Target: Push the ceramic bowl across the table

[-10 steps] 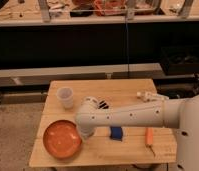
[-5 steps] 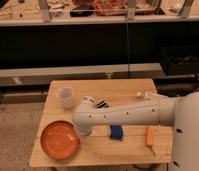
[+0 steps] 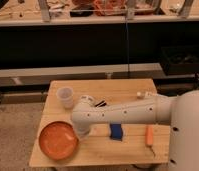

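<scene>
Light plank table (image 3: pixel 127 90) bearing ceramic bowl (image 3: pixel 57 141) front-left, white cup (image 3: pixel 66 97) behind, blue block (image 3: pixel 116 132), orange stick (image 3: pixel 150 135); claw (image 3: pixel 78 133) at bowl's right rim.

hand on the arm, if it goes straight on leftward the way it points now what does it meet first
The ceramic bowl, most likely. The hand sits low at the arm's end, right by the bowl's right rim on the table. Whether they touch, I cannot tell.

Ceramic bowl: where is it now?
In the camera view, the ceramic bowl sits at the near-left corner of the table, below the white cup, with the tool at its right rim.
</scene>
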Tool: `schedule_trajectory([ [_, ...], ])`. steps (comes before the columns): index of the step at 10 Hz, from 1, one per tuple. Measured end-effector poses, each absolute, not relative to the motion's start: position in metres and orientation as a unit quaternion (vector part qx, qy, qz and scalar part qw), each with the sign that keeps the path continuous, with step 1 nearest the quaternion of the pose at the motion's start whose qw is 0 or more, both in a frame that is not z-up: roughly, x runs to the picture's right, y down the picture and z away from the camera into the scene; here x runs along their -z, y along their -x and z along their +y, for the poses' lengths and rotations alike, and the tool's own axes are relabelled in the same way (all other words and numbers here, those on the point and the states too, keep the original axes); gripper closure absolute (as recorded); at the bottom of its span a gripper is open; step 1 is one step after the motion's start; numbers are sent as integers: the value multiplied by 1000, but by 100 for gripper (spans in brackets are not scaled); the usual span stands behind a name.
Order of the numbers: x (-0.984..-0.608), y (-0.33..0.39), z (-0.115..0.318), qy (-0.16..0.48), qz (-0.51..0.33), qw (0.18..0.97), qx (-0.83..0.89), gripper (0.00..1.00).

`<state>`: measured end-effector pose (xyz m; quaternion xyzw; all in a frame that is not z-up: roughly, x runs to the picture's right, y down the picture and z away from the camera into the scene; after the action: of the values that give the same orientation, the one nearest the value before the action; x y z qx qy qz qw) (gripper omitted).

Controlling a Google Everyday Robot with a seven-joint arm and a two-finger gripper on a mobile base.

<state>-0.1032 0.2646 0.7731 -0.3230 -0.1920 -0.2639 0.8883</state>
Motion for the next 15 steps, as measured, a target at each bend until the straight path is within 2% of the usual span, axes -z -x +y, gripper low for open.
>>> schedule_trajectory([
  [15, -777, 117, 263, 329, -213, 877, 279, 100],
])
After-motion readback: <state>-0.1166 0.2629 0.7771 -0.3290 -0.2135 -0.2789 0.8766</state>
